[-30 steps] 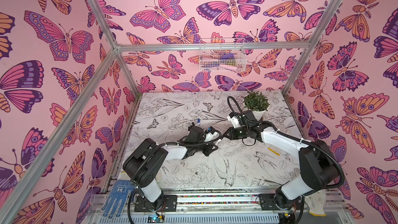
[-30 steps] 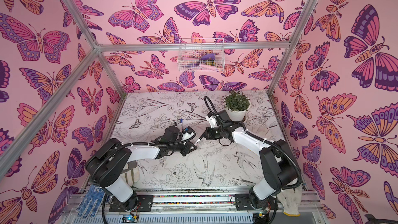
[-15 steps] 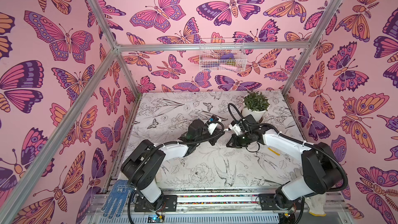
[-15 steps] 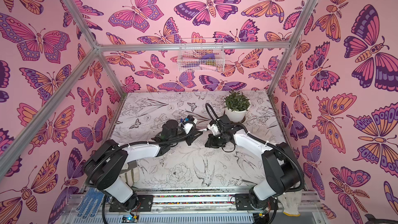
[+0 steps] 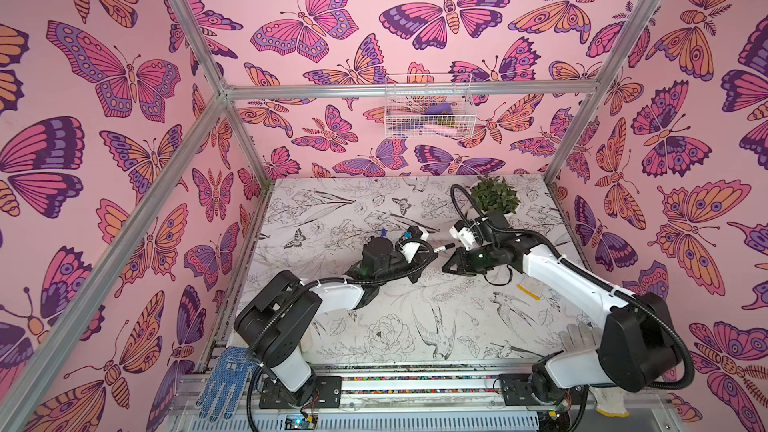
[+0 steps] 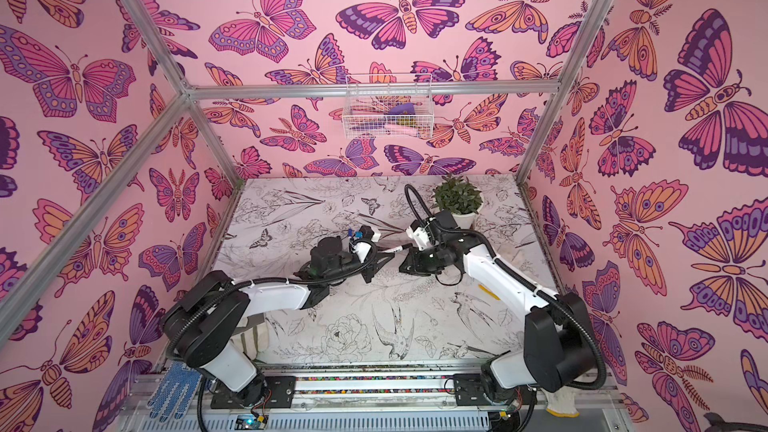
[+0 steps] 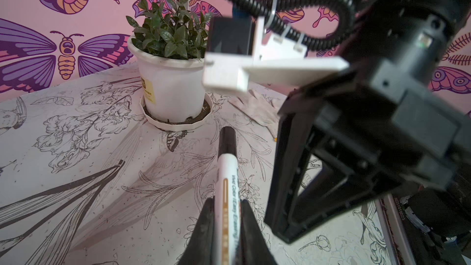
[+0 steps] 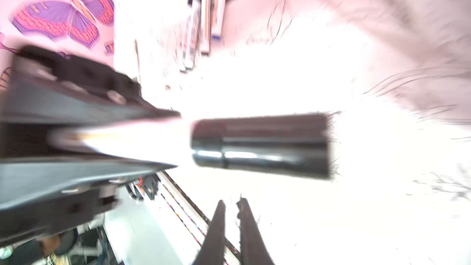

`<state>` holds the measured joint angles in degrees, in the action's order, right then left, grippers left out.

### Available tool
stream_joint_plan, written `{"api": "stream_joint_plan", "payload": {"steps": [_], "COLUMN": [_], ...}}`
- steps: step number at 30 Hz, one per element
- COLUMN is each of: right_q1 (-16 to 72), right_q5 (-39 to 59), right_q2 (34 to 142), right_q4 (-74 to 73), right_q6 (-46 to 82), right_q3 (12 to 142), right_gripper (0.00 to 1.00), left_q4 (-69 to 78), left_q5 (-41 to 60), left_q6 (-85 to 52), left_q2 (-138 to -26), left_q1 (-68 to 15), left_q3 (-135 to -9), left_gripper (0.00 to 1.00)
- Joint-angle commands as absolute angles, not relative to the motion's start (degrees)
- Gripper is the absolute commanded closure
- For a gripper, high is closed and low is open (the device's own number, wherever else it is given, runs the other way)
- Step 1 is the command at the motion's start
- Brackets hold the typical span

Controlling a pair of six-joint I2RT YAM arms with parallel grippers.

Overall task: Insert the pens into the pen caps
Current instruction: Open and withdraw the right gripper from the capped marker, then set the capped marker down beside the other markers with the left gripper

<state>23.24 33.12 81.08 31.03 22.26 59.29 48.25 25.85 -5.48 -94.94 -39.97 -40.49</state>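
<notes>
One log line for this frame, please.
left gripper shut on white marker pen | black plastic cap on pen's end | right gripper slightly open, empty, clear of cap

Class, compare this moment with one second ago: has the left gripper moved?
Yes. In a top view the left gripper, shut on the pen, has shifted farther back, toward the potted plant.

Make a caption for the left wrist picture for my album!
Left gripper pinches a pen with a black cap, pointing toward a potted plant.
</notes>
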Motion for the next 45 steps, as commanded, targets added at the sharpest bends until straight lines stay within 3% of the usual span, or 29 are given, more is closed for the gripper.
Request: {"api": "stream_joint_plan", "payload": {"steps": [1,8,13,18,21,27,43,45], "right_q1": [20.8,17.2,17.3,17.4,17.4,17.3,17.4,17.4], "right_q5": [33.3,33.5,34.4,36.5,36.5,36.5,36.1,35.9], "right_q2": [79.0,78.2,78.9,79.7,79.9,79.8,78.5,78.3], "right_q4": [29.3,29.5,29.3,27.6,27.8,29.0,29.3,29.4], "right_q6": [21.4,21.9,22.4,23.6,23.4,22.4,22.0,21.9], "right_q3": [62.4,64.9,63.8,62.4,62.3,62.6,60.6,60.4], "right_gripper": [0.73,0.63,0.63,0.61,0.61,0.61,0.62,0.62], "left_q4": [51.8,58.3,62.1,54.4,46.3,45.1,52.4,52.5], "left_q5": [25.3,19.0,5.5,-11.9,-16.0,-10.4,3.7,4.5], "left_q6": [-6.2,-11.0,-16.6,-19.6,-25.1,-32.6,-34.2,-34.7], "left_q2": [-96.8,-96.1,-90.4,-80.6,-77.1,-80.4,-97.1,-97.8], "left_q1": [-40.1,-38.8,-35.4,-31.2,-27.3,-20.0,-17.5,-17.4], "left_q3": [-38.3,-34.0,-28.2,-23.3,-22.4,-20.9,-22.9,-22.9], "left_gripper": [1.00,1.00,1.00,1.00,1.00,1.00,1.00,0.92]}}
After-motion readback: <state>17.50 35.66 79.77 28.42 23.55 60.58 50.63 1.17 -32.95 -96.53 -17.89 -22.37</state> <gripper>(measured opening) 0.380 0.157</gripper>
